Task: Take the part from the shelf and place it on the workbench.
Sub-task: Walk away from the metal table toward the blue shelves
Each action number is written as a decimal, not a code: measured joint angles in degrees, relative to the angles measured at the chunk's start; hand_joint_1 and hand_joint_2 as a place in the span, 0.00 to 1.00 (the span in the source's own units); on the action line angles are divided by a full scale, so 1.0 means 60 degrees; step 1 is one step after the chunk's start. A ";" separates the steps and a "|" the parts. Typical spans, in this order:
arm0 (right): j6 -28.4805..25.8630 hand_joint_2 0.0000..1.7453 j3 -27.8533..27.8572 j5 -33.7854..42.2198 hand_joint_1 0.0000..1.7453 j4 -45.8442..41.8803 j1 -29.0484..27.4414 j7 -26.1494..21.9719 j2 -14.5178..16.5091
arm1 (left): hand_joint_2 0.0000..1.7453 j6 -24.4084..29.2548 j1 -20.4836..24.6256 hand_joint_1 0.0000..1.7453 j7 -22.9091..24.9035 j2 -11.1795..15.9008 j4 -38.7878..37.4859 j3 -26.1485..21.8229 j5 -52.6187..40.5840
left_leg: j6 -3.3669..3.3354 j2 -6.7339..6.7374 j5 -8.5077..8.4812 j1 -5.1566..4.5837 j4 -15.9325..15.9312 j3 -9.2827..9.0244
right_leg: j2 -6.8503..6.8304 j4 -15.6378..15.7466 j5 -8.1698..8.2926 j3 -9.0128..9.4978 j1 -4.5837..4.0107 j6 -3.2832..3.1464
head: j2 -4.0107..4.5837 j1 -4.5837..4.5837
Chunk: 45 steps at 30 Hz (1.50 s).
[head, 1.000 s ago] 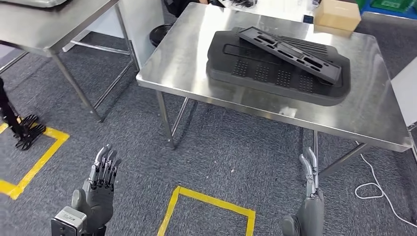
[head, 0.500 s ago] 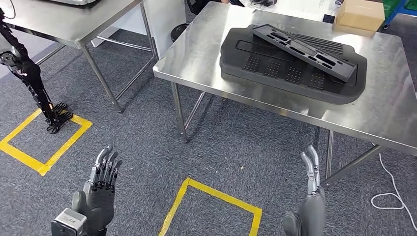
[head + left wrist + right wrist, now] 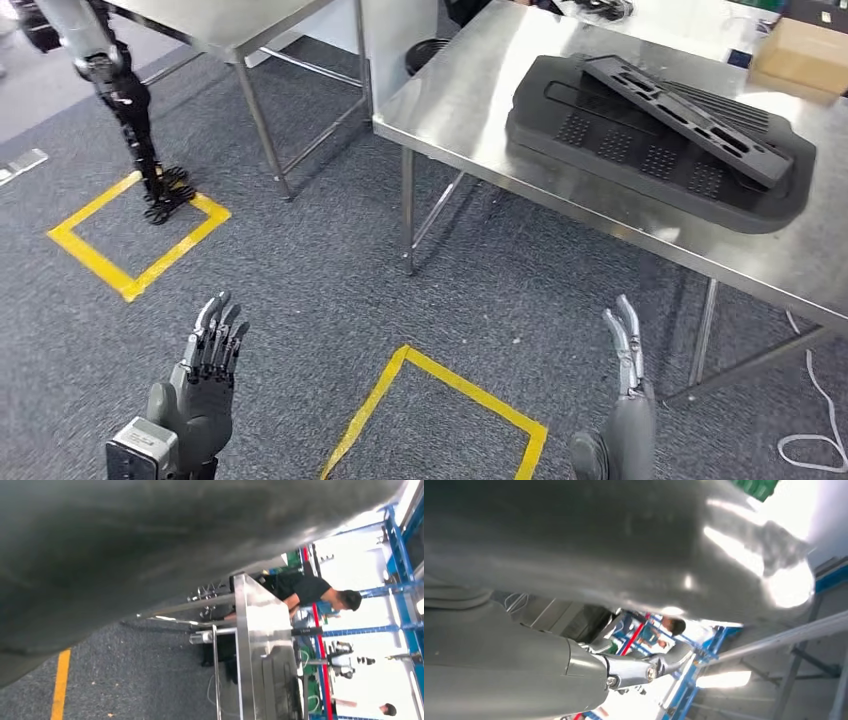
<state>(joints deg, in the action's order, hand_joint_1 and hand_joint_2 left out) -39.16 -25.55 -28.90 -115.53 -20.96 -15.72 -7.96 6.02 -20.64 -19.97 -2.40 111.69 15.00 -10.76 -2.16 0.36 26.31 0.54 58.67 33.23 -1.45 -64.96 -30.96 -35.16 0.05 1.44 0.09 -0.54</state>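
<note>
Grey carpet floor (image 3: 300,290) with yellow taped squares (image 3: 135,235) — steel tables (image 3: 470,95) on thin legs.

Brushed steel workbench (image 3: 470,95), matt black part (image 3: 690,110)

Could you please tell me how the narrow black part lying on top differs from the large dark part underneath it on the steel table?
The narrow black part is a slim long bar; the large dark part is broad, with rounded corners. The narrow black part lies slantwise, propped on the other; the large dark part rests flat on the steel table. The narrow one has slot-like openings; the large one has grids of small dots. Both are dark, moulded-looking pieces.
</note>
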 joint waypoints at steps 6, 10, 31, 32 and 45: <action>-0.0009 0.00 0.0000 0.0032 0.00 0.0032 -0.0003 0.0001 -0.0022 | 0.00 0.0024 0.0002 0.00 0.0013 0.0000 -0.0047 0.0011 -0.0001 | 0.0089 -0.0493 -0.0560 0.0026 0.0009 0.0685 | 0.0328 -0.0195 -0.0205 0.0531 0.0105 0.0295 | 0.0000 -0.0007; -0.0009 0.00 -0.0001 0.0021 0.00 0.0035 -0.0021 0.0001 -0.0022 | 0.00 0.0026 -0.0001 0.00 0.0012 0.0000 -0.0049 0.0017 0.0001 | 0.0333 -0.0807 -0.0919 0.0008 -0.0044 0.0868 | 0.0807 0.1473 0.0039 0.1504 0.0073 0.0186 | 0.0000 0.0018; -0.0010 0.00 0.0000 0.0001 0.00 0.0044 -0.0051 0.0001 -0.0031 | 0.00 0.0032 0.0007 0.00 0.0017 0.0057 -0.0067 0.0018 0.0002 | -0.0002 0.0013 0.0017 -0.0041 -0.0064 -0.0067 | 0.0047 -0.0039 -0.0121 0.0056 0.0023 0.0059 | 0.0000 0.0040; -0.0011 0.00 0.0003 0.0003 0.00 0.0047 -0.0055 0.0001 -0.0036 | 0.00 0.0033 0.0010 0.00 0.0017 0.0057 -0.0070 0.0021 0.0002 | -0.0026 -0.0058 -0.0075 -0.0051 -0.0062 0.0062 | 0.0139 -0.0692 -0.0451 -0.0175 0.0027 0.0026 | 0.0000 0.0034; -0.0009 0.00 0.0013 0.0001 0.00 0.0079 -0.0048 0.0032 -0.0043 | 0.00 -0.0005 0.0108 0.00 -0.0072 0.0053 -0.0113 0.0021 -0.0027 | 0.0444 -0.0627 -0.0422 -0.0103 0.0332 0.0981 | 0.0360 0.1730 0.0255 0.1469 0.0068 -0.0209 | 0.0000 0.0086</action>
<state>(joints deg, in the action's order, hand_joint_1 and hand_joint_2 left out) -39.21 -25.47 -28.90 -115.05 -21.25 -15.53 -8.21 5.98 -19.99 -20.40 -2.09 111.02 15.13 -10.93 0.51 -3.40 23.77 -0.07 60.66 39.11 0.70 -54.58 -29.43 -26.35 0.46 0.18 0.09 -0.03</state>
